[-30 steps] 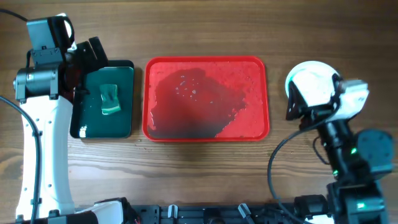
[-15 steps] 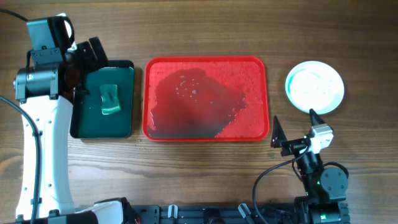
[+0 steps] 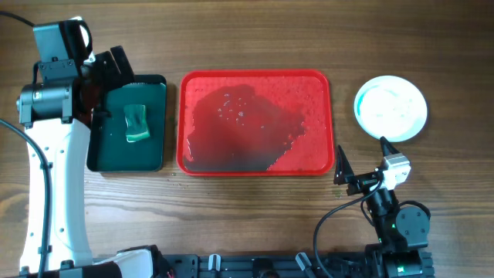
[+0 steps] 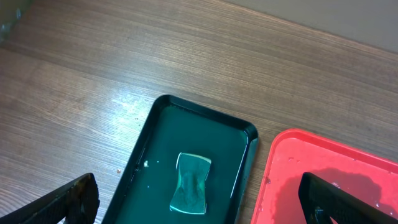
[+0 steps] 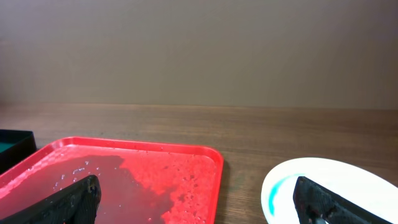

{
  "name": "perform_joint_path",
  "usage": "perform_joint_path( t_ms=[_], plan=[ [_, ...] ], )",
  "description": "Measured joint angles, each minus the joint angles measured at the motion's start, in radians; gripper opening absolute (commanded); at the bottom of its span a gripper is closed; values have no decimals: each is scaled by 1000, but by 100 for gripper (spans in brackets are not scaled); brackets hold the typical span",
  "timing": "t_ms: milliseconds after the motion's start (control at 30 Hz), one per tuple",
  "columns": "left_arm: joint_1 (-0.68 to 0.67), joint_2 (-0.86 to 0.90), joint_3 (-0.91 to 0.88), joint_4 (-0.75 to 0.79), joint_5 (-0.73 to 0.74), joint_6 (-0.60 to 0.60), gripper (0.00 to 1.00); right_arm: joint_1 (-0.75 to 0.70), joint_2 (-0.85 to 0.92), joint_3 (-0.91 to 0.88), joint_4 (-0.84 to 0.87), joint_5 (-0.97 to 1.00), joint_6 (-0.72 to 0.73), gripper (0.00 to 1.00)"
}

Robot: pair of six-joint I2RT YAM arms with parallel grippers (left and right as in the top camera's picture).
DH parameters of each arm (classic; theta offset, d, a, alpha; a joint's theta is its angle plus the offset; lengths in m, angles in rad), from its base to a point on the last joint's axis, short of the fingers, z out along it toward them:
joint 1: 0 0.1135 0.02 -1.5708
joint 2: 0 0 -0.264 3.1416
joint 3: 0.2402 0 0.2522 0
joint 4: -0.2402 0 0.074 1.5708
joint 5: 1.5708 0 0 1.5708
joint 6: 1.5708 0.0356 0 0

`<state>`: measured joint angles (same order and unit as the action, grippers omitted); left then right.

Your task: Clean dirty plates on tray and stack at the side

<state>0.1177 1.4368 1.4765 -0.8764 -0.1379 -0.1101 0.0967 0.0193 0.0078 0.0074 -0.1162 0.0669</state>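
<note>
The red tray lies wet in the table's middle with no plates on it; it also shows in the left wrist view and the right wrist view. A stack of white plates with teal rims sits on the table right of the tray, also in the right wrist view; how many are in it I cannot tell. My right gripper is open and empty, near the red tray's front right corner, below the plates. My left gripper is open and empty at the dark green tray's left edge.
A dark green tray left of the red tray holds a green sponge, also seen in the left wrist view. Bare wooden table lies around both trays.
My right arm has pulled back from over the plate stack, leaving the plates uncovered. The left arm has not moved.
</note>
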Motion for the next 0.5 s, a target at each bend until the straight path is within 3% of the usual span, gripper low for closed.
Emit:
perform_joint_path(
  t_ms=[333,500],
  plan=[
    [-6,-17,-2,-6,0,0,100,0,0,0,0,0,0,100],
    [-40,-169,-32,-10,5,-3,100,0,0,0,0,0,1,100]
  ],
)
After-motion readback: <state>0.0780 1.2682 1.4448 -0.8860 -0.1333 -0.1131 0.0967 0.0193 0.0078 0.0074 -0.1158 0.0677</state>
